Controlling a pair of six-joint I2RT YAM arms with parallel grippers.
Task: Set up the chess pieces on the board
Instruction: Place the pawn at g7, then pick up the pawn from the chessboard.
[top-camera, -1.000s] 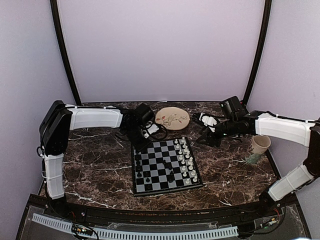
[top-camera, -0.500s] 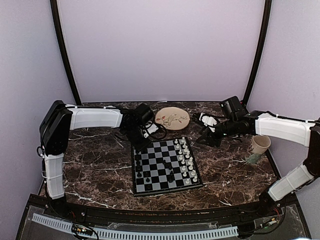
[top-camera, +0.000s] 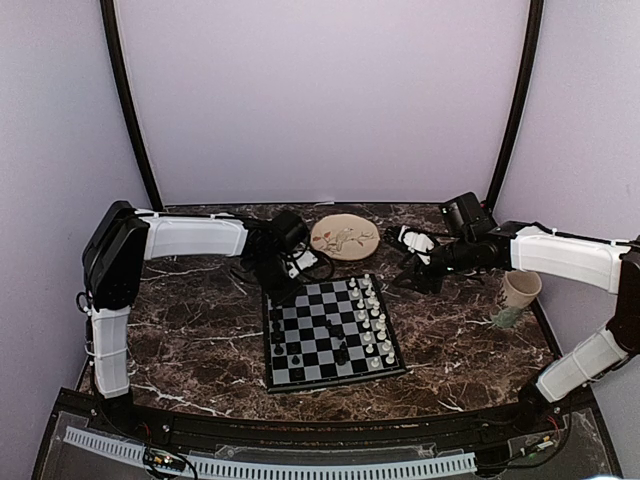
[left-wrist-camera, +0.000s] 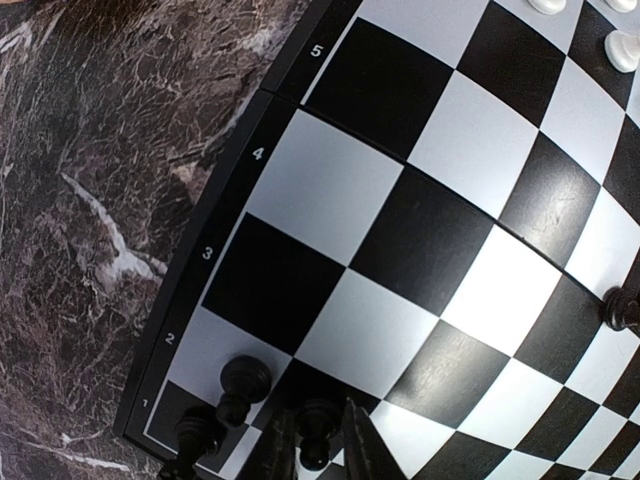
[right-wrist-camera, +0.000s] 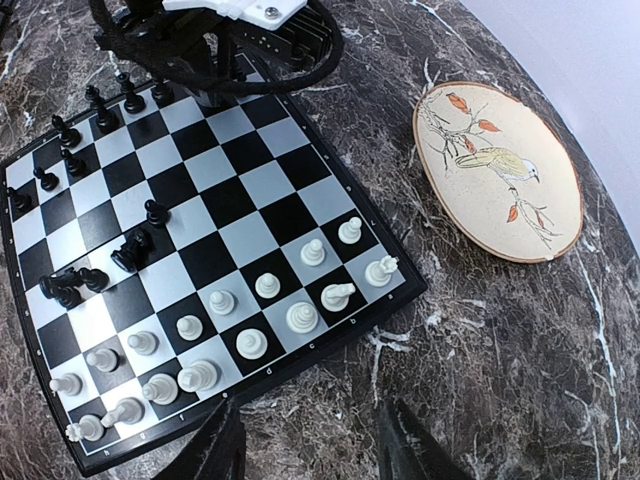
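My left pincer (left-wrist-camera: 318, 425) straddles a black chessman (left-wrist-camera: 316, 445) at the board (left-wrist-camera: 400, 220) corner toward the far-left corner of the desk (top-camera: 200, 330), though I cannot tell whether it grips; my right pincer (right-wrist-camera: 315, 455) hangs open and empty.

The left arm (top-camera: 195, 237) sits a touch farther toward 3 o'clock than a second ago, its elbow and white forearm drawn slightly closer to the board (top-camera: 305, 350). Its fingers (left-wrist-camera: 282, 455) nudge along with it at the board's 11 o'clock corner.
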